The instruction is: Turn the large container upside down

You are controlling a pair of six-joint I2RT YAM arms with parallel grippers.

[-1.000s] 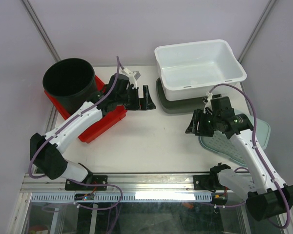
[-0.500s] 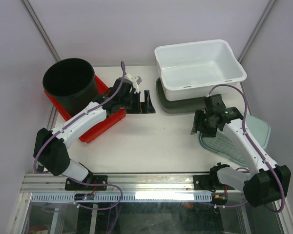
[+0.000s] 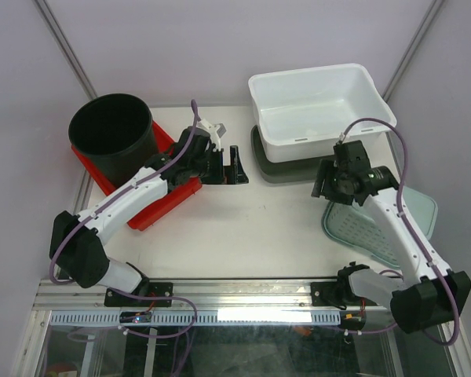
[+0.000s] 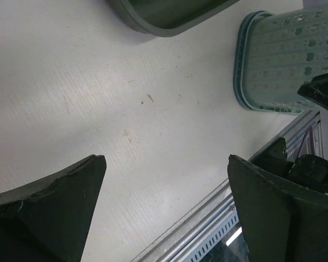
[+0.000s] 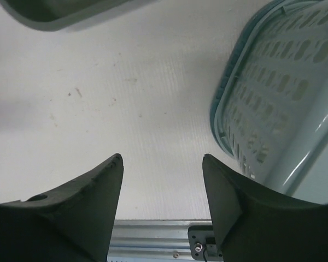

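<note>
The large container point(image 3: 322, 140) is a white rectangular tub standing upright, open side up, at the back right on a dark green tray point(image 3: 273, 169). My right gripper point(image 3: 322, 182) point(image 5: 162, 156) hovers just in front of the tub's near wall. It is open, with only bare table between its fingers. My left gripper point(image 3: 238, 163) point(image 4: 167, 159) is wide open and empty over the table centre, left of the green tray. Neither wrist view shows the tub, only the green tray's edge point(image 4: 164, 13) point(image 5: 54, 11).
A tall black bucket point(image 3: 110, 129) stands on a red tray point(image 3: 161, 200) at the back left, beside the left arm. A teal perforated basket point(image 3: 392, 228) point(image 4: 287, 60) point(image 5: 284, 93) lies on the right under the right arm. Grey walls close the back and sides.
My right gripper has swung back toward the white tub and its fingers have spread a little. The left gripper has shifted slightly lower, still open.
</note>
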